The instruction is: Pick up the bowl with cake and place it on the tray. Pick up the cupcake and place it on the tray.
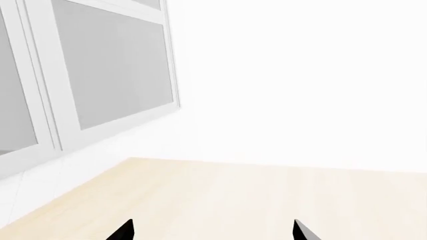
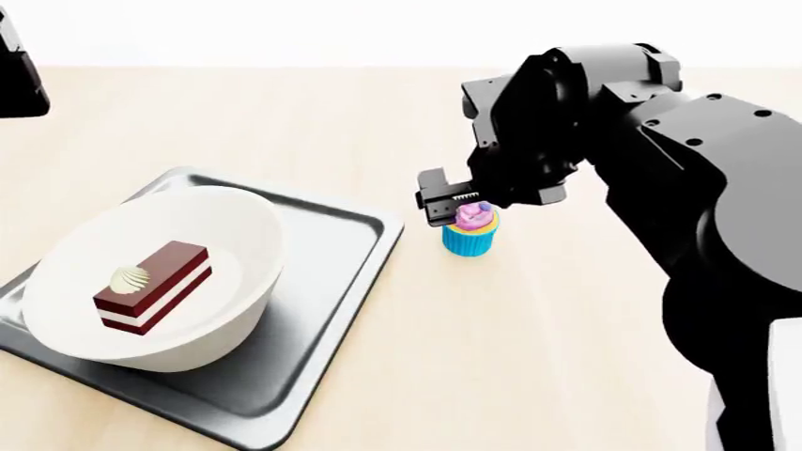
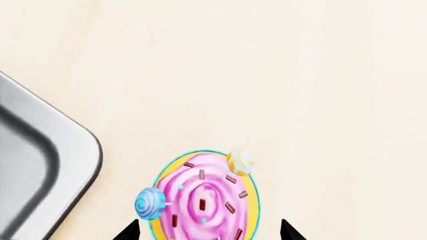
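Observation:
The white bowl (image 2: 225, 272) holds the layered chocolate cake slice (image 2: 153, 287) and sits on the grey tray (image 2: 338, 282) at the left. The cupcake (image 2: 471, 233), with blue wrapper and pink frosting, stands on the table just right of the tray. My right gripper (image 2: 459, 202) hangs directly over it. In the right wrist view the gripper (image 3: 208, 232) is open, with its fingertips (image 3: 130, 231) on either side of the cupcake (image 3: 203, 197) and apart from it. My left gripper (image 1: 213, 231) is open and empty above bare table; only a black part of that arm (image 2: 19, 80) shows at the far left.
The light wooden table (image 2: 564, 357) stretches around the tray. The tray's rounded corner (image 3: 73, 150) lies close beside the cupcake. A white wall and a window (image 1: 100, 75) stand beyond the table's far edge.

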Motion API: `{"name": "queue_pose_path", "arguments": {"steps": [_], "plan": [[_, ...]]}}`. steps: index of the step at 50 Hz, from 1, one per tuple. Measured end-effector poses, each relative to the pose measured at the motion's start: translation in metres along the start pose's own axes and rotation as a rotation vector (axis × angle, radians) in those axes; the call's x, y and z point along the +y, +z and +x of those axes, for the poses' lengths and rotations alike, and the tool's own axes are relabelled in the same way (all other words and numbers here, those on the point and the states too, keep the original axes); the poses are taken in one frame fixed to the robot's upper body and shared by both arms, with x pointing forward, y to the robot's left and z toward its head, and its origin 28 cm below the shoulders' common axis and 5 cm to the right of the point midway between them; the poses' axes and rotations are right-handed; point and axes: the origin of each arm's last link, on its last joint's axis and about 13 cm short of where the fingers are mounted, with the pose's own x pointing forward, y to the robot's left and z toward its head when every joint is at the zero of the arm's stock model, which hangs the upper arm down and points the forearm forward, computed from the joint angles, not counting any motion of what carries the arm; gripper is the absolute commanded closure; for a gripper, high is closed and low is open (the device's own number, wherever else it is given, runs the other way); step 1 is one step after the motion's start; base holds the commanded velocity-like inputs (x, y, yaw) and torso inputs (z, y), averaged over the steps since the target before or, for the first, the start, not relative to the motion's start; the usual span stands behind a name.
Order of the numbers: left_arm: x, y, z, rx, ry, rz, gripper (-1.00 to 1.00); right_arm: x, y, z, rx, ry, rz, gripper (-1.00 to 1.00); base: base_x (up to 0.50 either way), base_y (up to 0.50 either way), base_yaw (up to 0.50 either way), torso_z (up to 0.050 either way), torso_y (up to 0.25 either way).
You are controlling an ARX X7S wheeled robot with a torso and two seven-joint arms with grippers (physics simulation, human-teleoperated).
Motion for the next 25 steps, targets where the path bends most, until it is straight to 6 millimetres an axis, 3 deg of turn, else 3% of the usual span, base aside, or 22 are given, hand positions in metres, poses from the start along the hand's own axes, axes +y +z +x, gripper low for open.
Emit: {"name": "queue_pose_path", "arguments": {"steps": [19, 20, 25], "plan": [[0.002, -0.001, 0.000, -0.001, 0.004, -0.004, -1.00, 0.007, -0.010, 0.016, 0.022, 0.021, -0.023, -1.00, 0.00, 0.00, 0.00, 0.000, 0.000], [0.002, -0.001, 0.000, 0.000, 0.004, -0.004, -1.00, 0.007, -0.011, 0.016, 0.024, 0.022, -0.023, 1.00, 0.00, 0.00, 0.00, 0.000, 0.000], [0.001, -0.001, 0.000, 0.000, 0.003, -0.003, -1.00, 0.004, -0.010, 0.017, 0.019, 0.001, -0.020, 1.00, 0.00, 0.00, 0.00, 0.000, 0.000]]}}
